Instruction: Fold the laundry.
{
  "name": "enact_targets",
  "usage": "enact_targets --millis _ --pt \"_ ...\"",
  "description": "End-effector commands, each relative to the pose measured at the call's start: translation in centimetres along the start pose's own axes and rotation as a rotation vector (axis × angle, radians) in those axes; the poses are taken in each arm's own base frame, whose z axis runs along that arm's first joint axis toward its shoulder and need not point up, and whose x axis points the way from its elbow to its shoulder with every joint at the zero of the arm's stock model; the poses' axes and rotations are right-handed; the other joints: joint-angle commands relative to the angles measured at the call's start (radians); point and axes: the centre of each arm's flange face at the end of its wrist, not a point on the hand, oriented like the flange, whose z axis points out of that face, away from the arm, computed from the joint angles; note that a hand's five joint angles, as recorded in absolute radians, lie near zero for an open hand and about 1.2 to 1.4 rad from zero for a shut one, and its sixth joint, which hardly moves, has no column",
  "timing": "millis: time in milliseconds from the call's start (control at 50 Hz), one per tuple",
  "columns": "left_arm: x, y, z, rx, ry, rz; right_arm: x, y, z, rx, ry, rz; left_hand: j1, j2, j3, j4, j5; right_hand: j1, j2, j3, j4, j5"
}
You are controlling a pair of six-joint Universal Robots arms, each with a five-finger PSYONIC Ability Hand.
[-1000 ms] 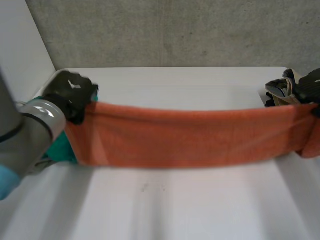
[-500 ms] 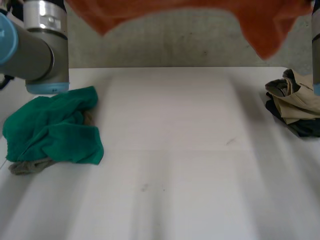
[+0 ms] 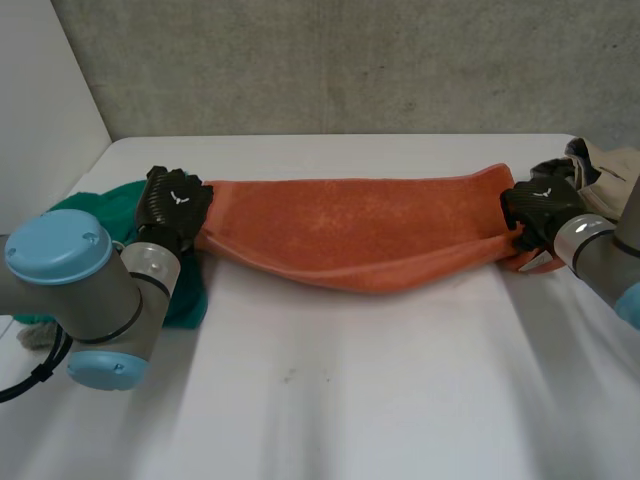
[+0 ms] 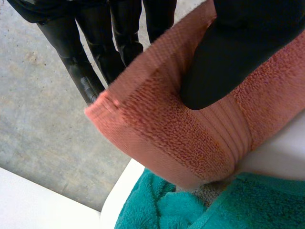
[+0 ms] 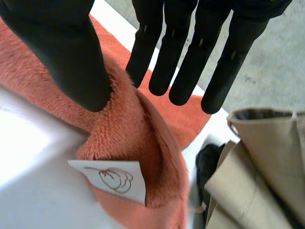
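Now left robot hand (image 3: 172, 200), right robot hand (image 3: 540, 205) each pinch orange towel (image 3: 360, 235) end.

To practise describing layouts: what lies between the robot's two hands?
The towel, reaching from the left hand to the right hand, each pinching one end; seen in head view.

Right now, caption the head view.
Left robot hand and right robot hand hold an orange towel slack across the white table, one end each.
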Motion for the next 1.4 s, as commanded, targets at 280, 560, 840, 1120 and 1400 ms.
enact_targets --millis 280,560,840,1120,1400 --pt "-1.0 -0.2 0.0 -0.010 -0.014 0.000 3.7 3.1 0.5 -0.173 -0.040 0.137 0.253 0.196 0.200 0.194 0.232 -0.263 -0.264 -0.265 -0.266 -0.261" --pt "-2.1 -0.8 -1.2 -0.063 0.018 0.004 5.3 -0.2 -1.7 -0.119 -0.013 0.084 0.253 0.196 0.200 0.194 0.232 0.470 0.469 0.468 0.468 0.472" --pt "-5.7 -6.6 -12.9 -0.294 0.268 0.058 5.6 -2.5 -13.0 -0.393 -0.181 -0.329 0.253 0.196 0.200 0.194 0.232 0.470 0.469 0.468 0.468 0.472" --pt "-1.9 -2.5 -7.2 -0.342 0.321 0.131 4.8 -0.8 -11.3 -0.407 -0.216 -0.352 0.253 0.196 0.200 0.194 0.232 0.470 0.469 0.468 0.468 0.472" --pt "-11.5 -13.6 7.0 0.293 -0.357 0.210 8.9 -15.4 -2.8 0.393 0.441 -0.389 0.253 0.196 0.200 0.194 0.232 0.470 0.469 0.468 0.468 0.472"
